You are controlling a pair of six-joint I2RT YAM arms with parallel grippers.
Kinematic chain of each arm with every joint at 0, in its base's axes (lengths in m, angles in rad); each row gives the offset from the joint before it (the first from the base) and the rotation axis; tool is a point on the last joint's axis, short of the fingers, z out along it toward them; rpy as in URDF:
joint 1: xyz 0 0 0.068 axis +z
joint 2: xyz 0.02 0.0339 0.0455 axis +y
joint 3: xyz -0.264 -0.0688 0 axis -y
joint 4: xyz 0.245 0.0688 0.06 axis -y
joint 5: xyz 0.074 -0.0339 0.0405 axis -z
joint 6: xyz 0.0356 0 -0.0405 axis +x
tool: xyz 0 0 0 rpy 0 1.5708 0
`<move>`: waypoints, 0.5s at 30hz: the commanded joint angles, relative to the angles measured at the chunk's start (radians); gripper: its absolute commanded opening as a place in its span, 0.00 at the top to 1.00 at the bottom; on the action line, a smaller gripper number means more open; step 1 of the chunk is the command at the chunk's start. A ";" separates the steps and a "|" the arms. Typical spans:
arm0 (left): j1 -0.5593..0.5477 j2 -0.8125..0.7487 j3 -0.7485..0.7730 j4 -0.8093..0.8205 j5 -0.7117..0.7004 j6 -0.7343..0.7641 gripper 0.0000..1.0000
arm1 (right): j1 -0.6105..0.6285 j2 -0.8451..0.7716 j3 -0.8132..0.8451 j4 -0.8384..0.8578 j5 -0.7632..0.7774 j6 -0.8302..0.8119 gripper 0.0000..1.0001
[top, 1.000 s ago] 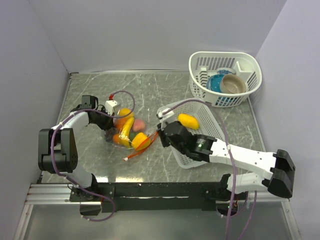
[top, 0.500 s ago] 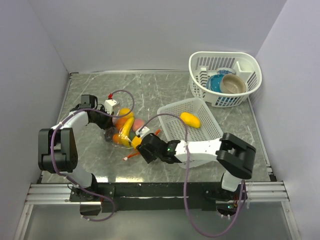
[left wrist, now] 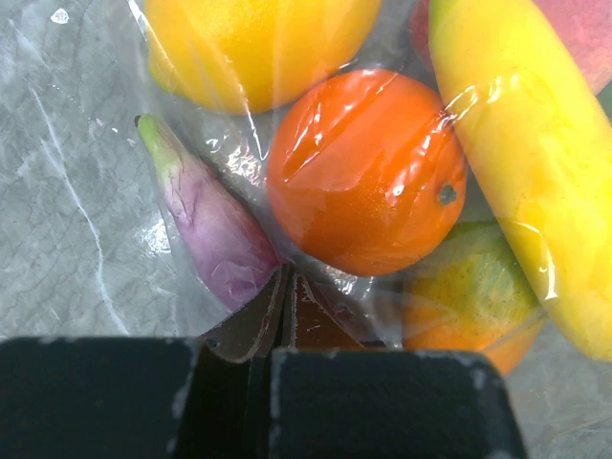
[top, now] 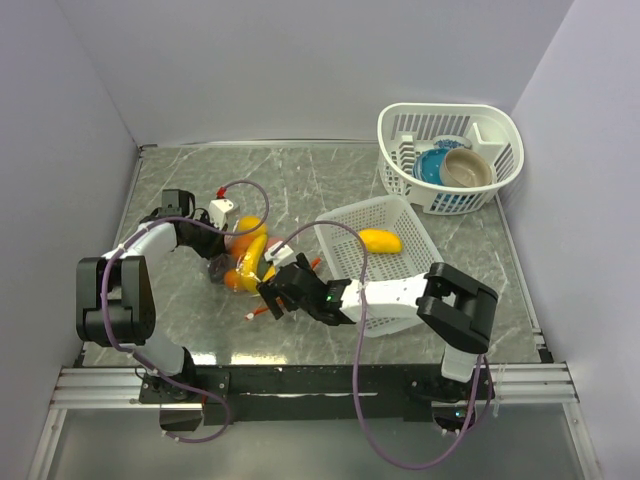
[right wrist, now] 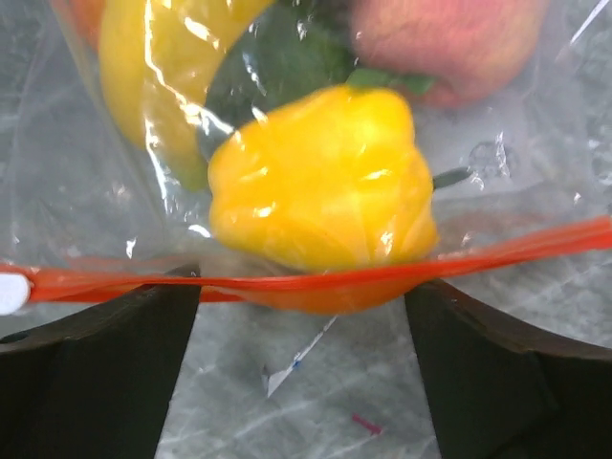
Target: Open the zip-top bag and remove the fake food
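The zip-top bag [top: 248, 268] lies on the table left of centre, holding fake food. My left gripper [left wrist: 287, 287] is shut on a fold of the bag's clear plastic at its far end, just below an orange [left wrist: 363, 172] and a purple eggplant [left wrist: 215, 225]. My right gripper [right wrist: 301, 316] stands open at the bag's mouth, and the red-orange zip strip [right wrist: 497, 251] runs across between its fingers. A yellow pepper [right wrist: 320, 191] bulges right behind the strip, with a banana [right wrist: 143, 67] and a pink peach [right wrist: 449, 38] further in. One yellow piece [top: 380, 240] lies in the mesh basket.
The white rectangular mesh basket [top: 345, 225] sits tilted just right of the bag, under my right arm. A round white basket [top: 395, 130] with a blue bowl and a tan bowl stands at the back right. Grey walls close in the table on three sides.
My right gripper has swung left from the mesh basket to the bag's mouth and has opened. The left gripper has kept its hold on the bag.
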 commanded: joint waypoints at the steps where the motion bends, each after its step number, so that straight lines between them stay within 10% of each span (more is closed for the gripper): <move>1: 0.007 -0.038 0.003 -0.018 0.010 0.026 0.99 | 0.006 0.042 0.067 0.052 0.033 -0.019 0.00; 7: 0.007 -0.043 0.006 -0.026 0.013 0.030 0.99 | -0.010 0.133 0.148 0.018 -0.116 -0.053 0.00; 15: 0.007 -0.063 -0.009 -0.033 0.015 0.046 0.99 | -0.008 0.165 0.161 0.055 0.055 -0.012 0.00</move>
